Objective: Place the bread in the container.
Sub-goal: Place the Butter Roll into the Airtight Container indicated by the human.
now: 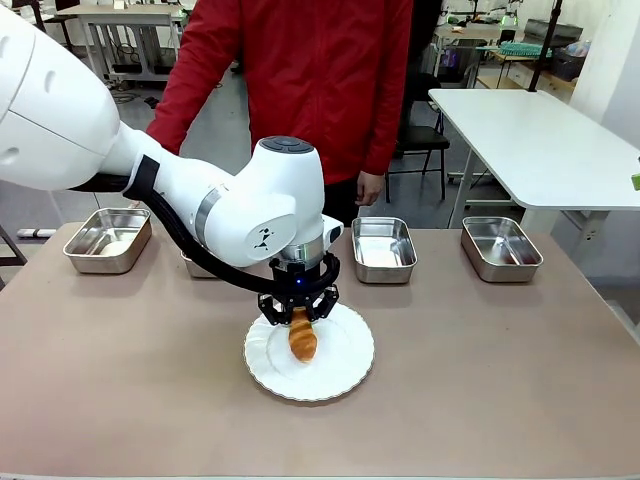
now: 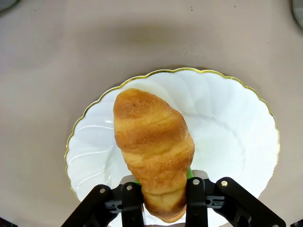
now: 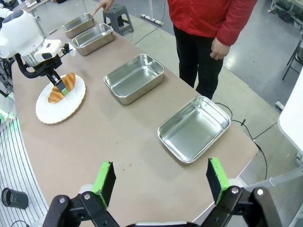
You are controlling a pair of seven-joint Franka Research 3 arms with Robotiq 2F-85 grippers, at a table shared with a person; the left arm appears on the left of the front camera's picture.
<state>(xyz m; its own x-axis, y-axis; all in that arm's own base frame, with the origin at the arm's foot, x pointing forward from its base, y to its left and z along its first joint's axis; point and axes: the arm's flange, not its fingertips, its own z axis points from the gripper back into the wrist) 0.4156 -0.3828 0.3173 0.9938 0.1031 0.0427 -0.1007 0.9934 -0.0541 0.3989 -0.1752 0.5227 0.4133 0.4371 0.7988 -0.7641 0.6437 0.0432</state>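
Note:
The bread (image 1: 303, 340), a golden-brown croissant, lies on the round white plate (image 1: 345, 370) near the table's middle. My left gripper (image 1: 300, 318) comes straight down on it and is shut on its far end. In the left wrist view both fingers (image 2: 196, 196) press the sides of the bread (image 2: 154, 146) over the gold-rimmed plate (image 2: 232, 127). Steel containers (image 1: 383, 248) stand in a row along the far edge. My right gripper (image 3: 161, 172) hangs open high above the table's right end, holding nothing.
Other pans sit at far left (image 1: 108, 240) and far right (image 1: 500, 247); another (image 3: 93, 39) is partly behind my left arm in the front view. A person in red stands at the far side, one hand (image 3: 103, 5) pointing by the end pan (image 3: 78, 24).

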